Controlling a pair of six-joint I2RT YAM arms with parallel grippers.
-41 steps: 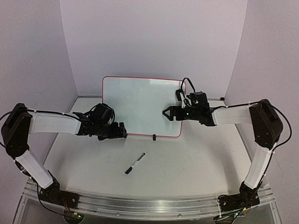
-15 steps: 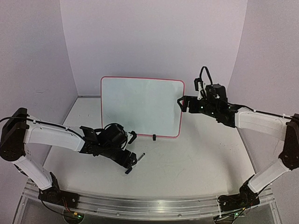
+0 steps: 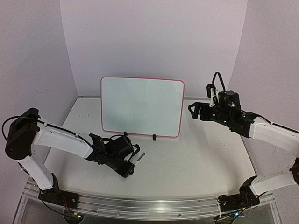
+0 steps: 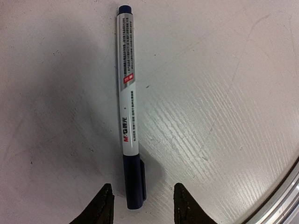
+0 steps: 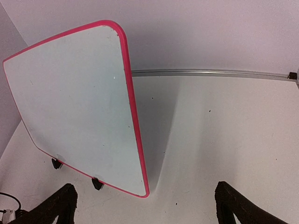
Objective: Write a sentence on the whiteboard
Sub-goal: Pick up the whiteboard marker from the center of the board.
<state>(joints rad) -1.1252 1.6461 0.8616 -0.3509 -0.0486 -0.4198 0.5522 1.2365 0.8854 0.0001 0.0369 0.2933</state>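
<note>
The whiteboard (image 3: 141, 106) stands blank at the back of the tabletop (image 3: 196, 154), so no writing has begun. The capped marker (image 4: 128, 93) lies flat between the left tool's (image 4: 142, 203) spread fingers, ungripped. The right tool (image 3: 192, 112) hangs open and empty near the board's right edge.

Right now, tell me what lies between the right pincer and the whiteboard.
Nothing but bare tabletop: the right wrist view shows an open stretch from the right pincer to the whiteboard.
</note>
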